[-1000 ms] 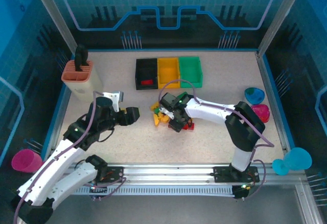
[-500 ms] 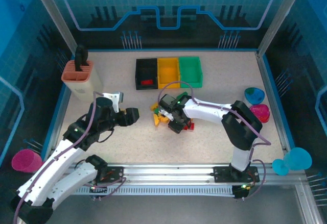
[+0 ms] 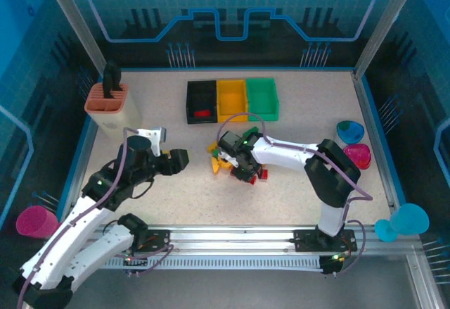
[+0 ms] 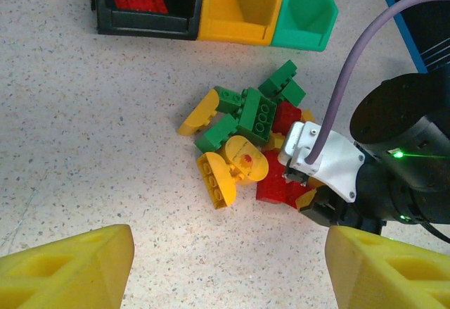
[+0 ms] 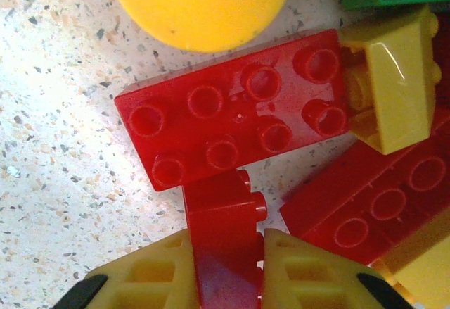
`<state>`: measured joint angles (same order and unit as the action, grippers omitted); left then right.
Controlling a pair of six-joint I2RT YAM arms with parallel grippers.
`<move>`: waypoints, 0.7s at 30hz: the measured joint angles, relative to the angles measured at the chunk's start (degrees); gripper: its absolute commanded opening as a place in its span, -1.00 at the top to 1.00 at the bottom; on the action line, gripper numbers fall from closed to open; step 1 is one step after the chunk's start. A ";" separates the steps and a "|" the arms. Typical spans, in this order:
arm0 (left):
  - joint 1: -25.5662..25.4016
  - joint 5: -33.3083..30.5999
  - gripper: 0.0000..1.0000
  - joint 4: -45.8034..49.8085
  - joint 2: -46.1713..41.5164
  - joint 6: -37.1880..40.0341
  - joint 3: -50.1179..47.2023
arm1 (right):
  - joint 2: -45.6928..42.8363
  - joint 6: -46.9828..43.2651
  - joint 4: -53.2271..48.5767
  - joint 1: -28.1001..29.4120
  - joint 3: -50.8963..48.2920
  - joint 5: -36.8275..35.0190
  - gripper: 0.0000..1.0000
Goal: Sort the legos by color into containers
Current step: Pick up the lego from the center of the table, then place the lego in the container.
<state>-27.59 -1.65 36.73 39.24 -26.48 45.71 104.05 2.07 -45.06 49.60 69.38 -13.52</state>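
Right gripper (image 5: 226,260) goes from part-open to clamped, pinching a red brick (image 5: 221,207) at the lego pile (image 4: 256,115) in front of the bins (image 3: 232,117). Left gripper (image 4: 225,270) spread, hovering left of pile.

Right arm (image 3: 288,153) crowding brick pile's (image 4: 242,119) right side, bare tabletop (image 3: 211,200) before it

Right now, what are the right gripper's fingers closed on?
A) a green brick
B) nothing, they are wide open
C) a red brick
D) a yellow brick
C: in the right wrist view, the right gripper has its yellow pads pressed against both sides of a small red brick, just below the flat eight-stud red brick.
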 measured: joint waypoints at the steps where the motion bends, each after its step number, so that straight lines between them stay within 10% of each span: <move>1: -0.02 -0.02 -0.46 0.28 -0.26 0.00 0.33 | -0.11 0.04 -0.09 0.02 0.00 0.00 0.55; 21: -0.02 1.11 -0.41 6.27 -11.76 2.89 0.94 | -1.90 6.43 1.38 -1.97 31.82 0.79 0.59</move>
<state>-27.62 -0.54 43.00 27.49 -23.59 46.65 102.15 8.49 -43.68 47.64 101.21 -12.73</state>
